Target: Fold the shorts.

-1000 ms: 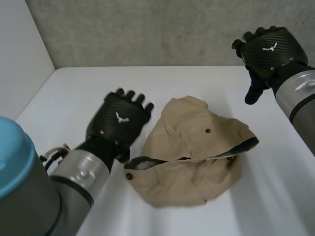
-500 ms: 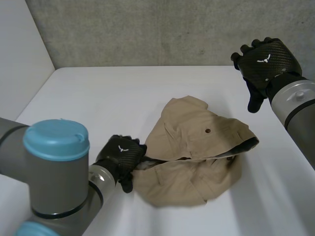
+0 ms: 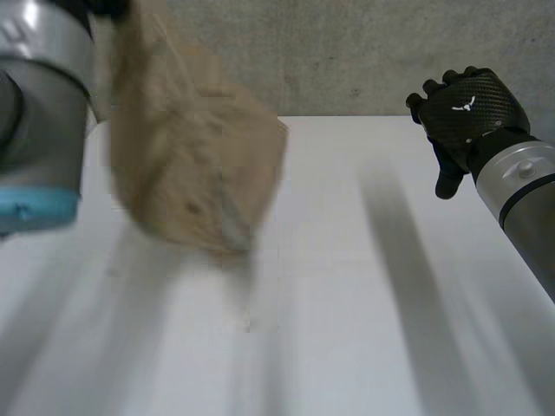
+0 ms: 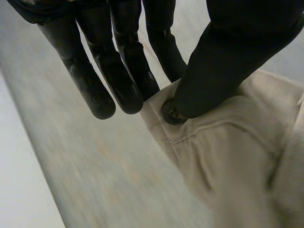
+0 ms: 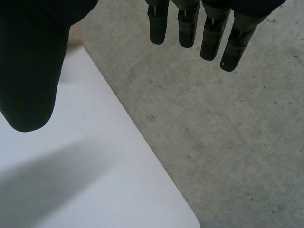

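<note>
The beige shorts [image 3: 195,173] hang in the air above the table's back left, below my raised left arm [image 3: 43,104]. In the left wrist view my left hand [image 4: 213,71] is shut on the shorts [image 4: 228,156]: the thumb pinches the waistband corner against the fingers, right beside a dark button [image 4: 170,113]. My right hand [image 3: 468,104] hovers over the table's back right corner, apart from the cloth. Its fingers [image 5: 187,23] are straight and hold nothing.
The white table [image 3: 347,303] stretches below, and its rounded back corner [image 5: 142,180] lies under my right hand. A grey concrete wall [image 3: 347,52] stands behind the table. A white side wall closes the left.
My left hand closed on the waistband corner near the button and swept the shorts up off the table toward the back left. The right hand has barely moved.
</note>
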